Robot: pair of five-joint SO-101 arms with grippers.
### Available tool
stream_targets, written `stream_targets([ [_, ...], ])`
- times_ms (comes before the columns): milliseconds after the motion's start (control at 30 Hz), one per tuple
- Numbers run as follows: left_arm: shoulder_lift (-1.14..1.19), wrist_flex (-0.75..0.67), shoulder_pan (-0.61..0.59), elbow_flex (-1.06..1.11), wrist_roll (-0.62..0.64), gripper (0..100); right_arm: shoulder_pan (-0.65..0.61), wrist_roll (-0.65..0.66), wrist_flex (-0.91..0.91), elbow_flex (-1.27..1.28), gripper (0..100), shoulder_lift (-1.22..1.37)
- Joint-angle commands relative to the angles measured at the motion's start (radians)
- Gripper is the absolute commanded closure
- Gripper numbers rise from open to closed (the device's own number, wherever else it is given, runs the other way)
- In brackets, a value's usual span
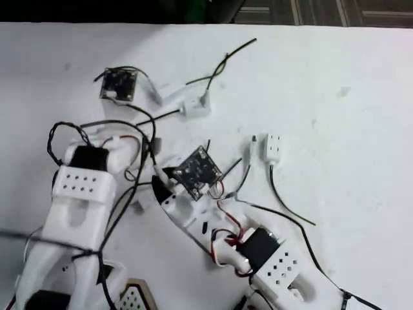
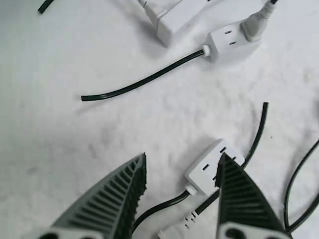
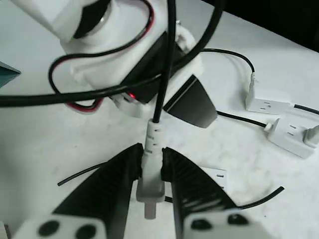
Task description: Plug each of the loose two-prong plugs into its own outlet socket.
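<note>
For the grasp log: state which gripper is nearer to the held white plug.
Right. The right gripper is shut on the plug. The left gripper is open over the table, apart from it.

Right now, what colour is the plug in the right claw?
The plug is white, its cord black; the right wrist view shows it best.

Bright, even light casts only soft, faint shadows

Table (image 1: 361, 97): white, matte, faintly scuffed top.
Beyond the table's far edge: dark strip (image 1: 97, 10), then striped floor (image 1: 310, 11).
</note>
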Motion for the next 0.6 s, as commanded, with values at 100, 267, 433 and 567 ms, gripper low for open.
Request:
stream_targets([
  [100,-0.260,0.137,0.128,-0.035,0.003,77,0.002,-0.017,-0.024,-0.008,98.1,-0.015],
  [267,-0.308,0.176,0.143,-0.035,-0.037,77,0.005,-0.018,-0.018,-0.008,98.1,-0.015],
  [433,-0.315,0.186,0.042,-0.041,-0.052,77,0.064,-0.017,-0.016,-0.011,98.2,-0.015],
  [567,-0.311,0.144,-0.173,-0.035,-0.052,77,0.134,-0.015,-0.016,-0.025,98.2,-0.012],
])
